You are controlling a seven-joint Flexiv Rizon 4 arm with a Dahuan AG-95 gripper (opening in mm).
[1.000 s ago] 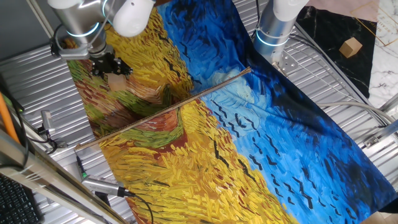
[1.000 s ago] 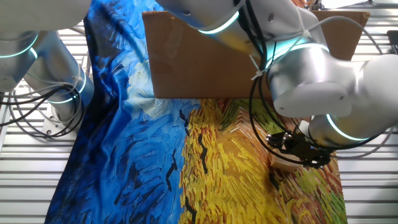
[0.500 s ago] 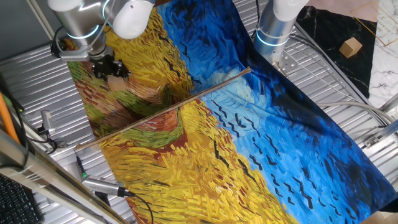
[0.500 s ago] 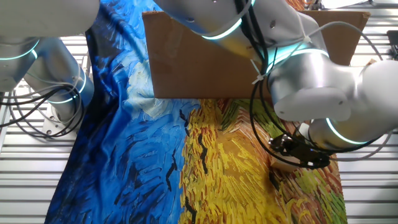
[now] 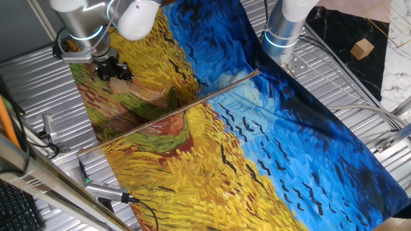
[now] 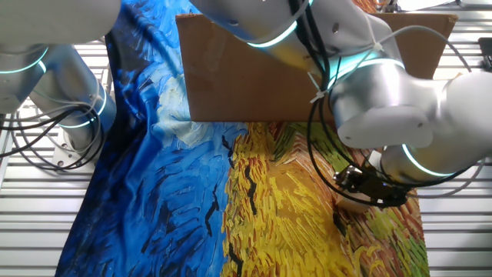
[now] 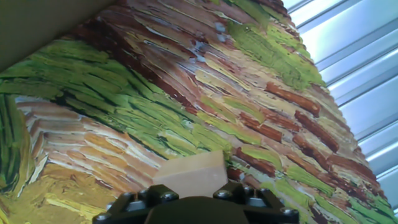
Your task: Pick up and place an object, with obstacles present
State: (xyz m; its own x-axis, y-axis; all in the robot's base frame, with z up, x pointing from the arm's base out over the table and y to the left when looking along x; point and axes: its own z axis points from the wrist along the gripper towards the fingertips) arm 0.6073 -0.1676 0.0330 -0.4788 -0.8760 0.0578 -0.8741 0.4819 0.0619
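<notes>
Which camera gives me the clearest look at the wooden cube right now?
The hand view: the cube fills the lower centre, just ahead of the end effector. Both fixed views show only a small tan block beneath it.

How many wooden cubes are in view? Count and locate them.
2. One wooden cube on the painted cloth beneath the jaws; a second cube on the marbled surface. Others may be hidden.

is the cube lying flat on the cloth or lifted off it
Cannot tell for sure. The cube sits right at the gripper, low over the painted cloth; no view shows its underside.
</notes>
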